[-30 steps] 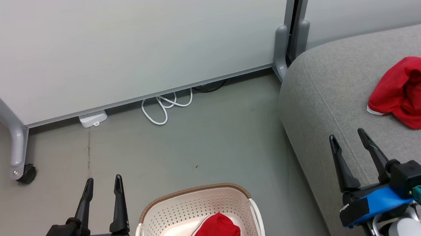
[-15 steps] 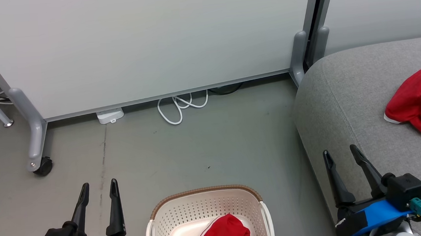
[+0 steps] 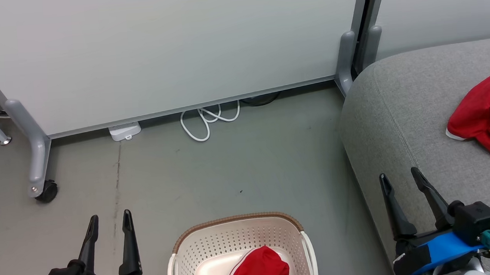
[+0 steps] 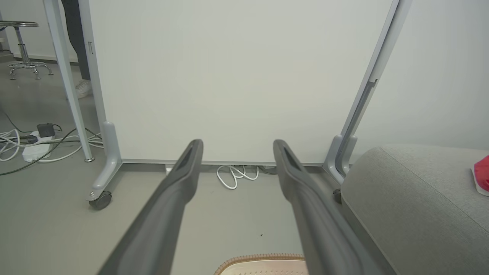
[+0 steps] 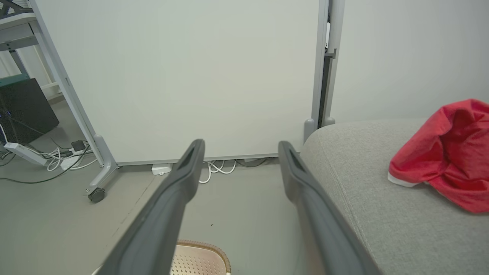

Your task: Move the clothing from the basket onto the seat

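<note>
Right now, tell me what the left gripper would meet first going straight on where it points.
Probably the white partition panel, near its bottom rail; between it and the left gripper lies floor. Depth is unclear.

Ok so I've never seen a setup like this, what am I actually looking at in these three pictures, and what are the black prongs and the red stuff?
It is a wheeled robot with two arms, seen through its own cameras. The picture showing both hands comes from its head, looking down at the floor. The dark prongs are its hands: the left gripper at lower left and the right gripper at lower right, both open and holding nothing. The other two pictures come from a camera on each wrist, looking out along that gripper's fingers. Between the grippers a cream basket stands on the floor with one red garment in it. A second red garment lies on the grey seat at the right.
</note>
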{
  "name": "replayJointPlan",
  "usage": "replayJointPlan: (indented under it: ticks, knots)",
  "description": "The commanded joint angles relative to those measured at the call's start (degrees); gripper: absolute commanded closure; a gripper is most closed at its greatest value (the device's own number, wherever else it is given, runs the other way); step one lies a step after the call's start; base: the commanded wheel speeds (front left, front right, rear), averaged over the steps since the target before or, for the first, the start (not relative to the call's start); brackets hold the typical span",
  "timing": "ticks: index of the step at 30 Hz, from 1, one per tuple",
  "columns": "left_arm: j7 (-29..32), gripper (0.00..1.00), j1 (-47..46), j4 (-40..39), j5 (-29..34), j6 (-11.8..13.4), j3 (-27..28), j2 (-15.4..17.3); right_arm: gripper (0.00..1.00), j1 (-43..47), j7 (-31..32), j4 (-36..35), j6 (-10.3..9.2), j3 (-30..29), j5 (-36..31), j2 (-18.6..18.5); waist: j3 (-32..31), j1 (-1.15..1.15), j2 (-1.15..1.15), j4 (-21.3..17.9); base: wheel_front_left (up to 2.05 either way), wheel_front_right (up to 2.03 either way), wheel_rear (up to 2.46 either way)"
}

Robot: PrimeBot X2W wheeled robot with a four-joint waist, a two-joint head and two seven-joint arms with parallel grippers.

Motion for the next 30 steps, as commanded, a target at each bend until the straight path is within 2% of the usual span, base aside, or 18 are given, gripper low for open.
replayJointPlan:
  ticks: [1, 9, 16, 25, 30]
  knots:
    - [-0.2, 0.00, -0.3, 0.0, 0.4, -0.1, 0.0, 0.0, 0.00, 0.4, -0.1, -0.2, 0.03, 0.0, -0.1, 0.1, 0.2, 0.00, 0.00, -0.1, 0.00, 0.00, 0.00]
    - [-0.2, 0.00, -1.2, 0.7, 0.4, -0.1, -0.6, 0.1, 0.00, -0.7, -0.6, 0.2, 0.03, 0.6, 0.4, 0.1, 1.5, 0.00, 0.00, -0.8, 0.00, 0.00, 0.00]
    - [-0.2, 0.00, -3.5, 5.6, 0.6, -0.1, -1.9, -0.1, 0.00, -2.7, -0.9, -0.5, 0.03, 2.1, 0.1, 0.1, 5.5, 0.00, 0.00, -2.8, 0.00, 0.00, 0.00]
    - [-0.2, 0.00, -11.6, 19.7, -1.5, -0.1, -8.0, 0.8, 0.00, -6.5, -1.1, -2.2, 0.03, 4.7, 0.2, 0.0, 14.6, 0.00, 0.00, -7.1, 0.00, 0.00, 0.00]
    - [-0.2, 0.00, -18.7, 29.9, -3.6, -0.1, -14.3, 1.3, 0.00, -9.0, -1.6, -3.2, 0.03, 6.1, 0.6, 0.1, 21.5, 0.00, 0.00, -9.7, 0.00, 0.00, 0.00]
